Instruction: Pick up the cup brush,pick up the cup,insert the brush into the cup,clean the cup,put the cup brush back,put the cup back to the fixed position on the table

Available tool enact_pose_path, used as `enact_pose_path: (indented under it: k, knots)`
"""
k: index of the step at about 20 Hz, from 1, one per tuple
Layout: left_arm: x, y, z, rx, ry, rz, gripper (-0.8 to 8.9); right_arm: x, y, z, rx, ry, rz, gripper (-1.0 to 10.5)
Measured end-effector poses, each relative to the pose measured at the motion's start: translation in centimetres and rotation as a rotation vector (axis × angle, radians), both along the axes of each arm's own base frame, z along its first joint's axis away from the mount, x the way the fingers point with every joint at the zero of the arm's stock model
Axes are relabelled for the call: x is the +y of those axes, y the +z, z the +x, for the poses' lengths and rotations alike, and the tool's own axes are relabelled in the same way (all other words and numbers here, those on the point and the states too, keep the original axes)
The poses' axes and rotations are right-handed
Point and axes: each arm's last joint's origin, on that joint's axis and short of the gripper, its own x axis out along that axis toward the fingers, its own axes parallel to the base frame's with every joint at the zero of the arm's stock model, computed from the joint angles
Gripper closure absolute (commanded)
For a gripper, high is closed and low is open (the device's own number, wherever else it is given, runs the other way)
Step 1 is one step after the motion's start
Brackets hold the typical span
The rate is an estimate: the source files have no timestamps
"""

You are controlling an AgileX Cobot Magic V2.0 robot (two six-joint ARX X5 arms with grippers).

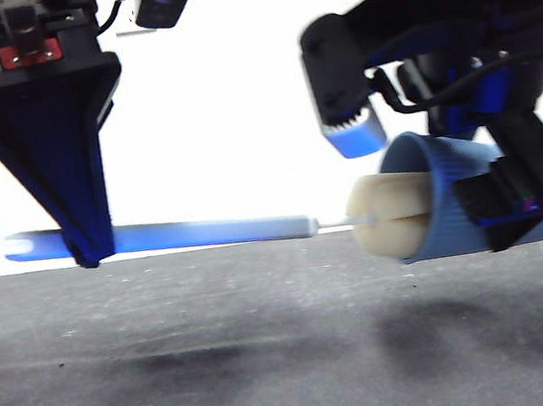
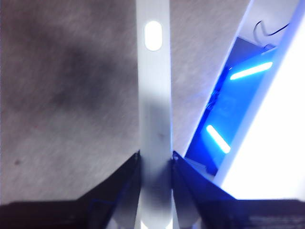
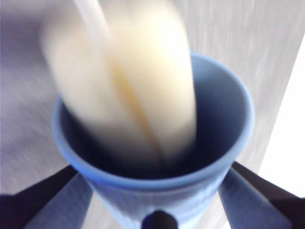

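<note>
**Sponge head at cup mouth, both off the table**

Left hand [image 1: 86,257] clamps the cup brush [image 1: 206,234] by its handle, level above the table [image 1: 273,363]. Right hand [image 1: 527,204] grips the cup [image 1: 447,205], tipped sideways; the sponge sits partly inside its mouth.

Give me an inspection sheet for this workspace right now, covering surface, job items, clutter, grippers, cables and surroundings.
Surface: table, dark grey, faint specks.
Cup brush: held level above the table, sponge head partly inside the cup's mouth.
Cup: blue, tipped on its side, off the table.
Clutter: nothing seen.
Left gripper: shut on the brush handle.
Right gripper: shut on the cup.
Cables: black cable on an arm.
Surroundings: bright white backdrop.
</note>
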Motion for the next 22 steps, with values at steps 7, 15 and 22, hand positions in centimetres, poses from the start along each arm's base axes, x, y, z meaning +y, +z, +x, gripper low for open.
enact_pose_path:
  k: [7, 15, 22]
  knots:
    - [1.8, 0.0, 1.8, -0.008, 0.116, 0.017, 8.22, -4.2, 2.6, 1.8, -0.107, -0.315, 0.220, 9.6]
    - [4.7, 0.8, 6.7, -0.127, 0.541, -0.200, 8.22, -7.6, 8.2, 1.1, -0.162, -0.493, 0.815, 9.6]
    - [6.0, 0.6, 10.0, -0.168, 0.939, -0.400, 8.22, -8.0, 12.4, -0.5, -0.116, -0.409, 1.340, 9.6]
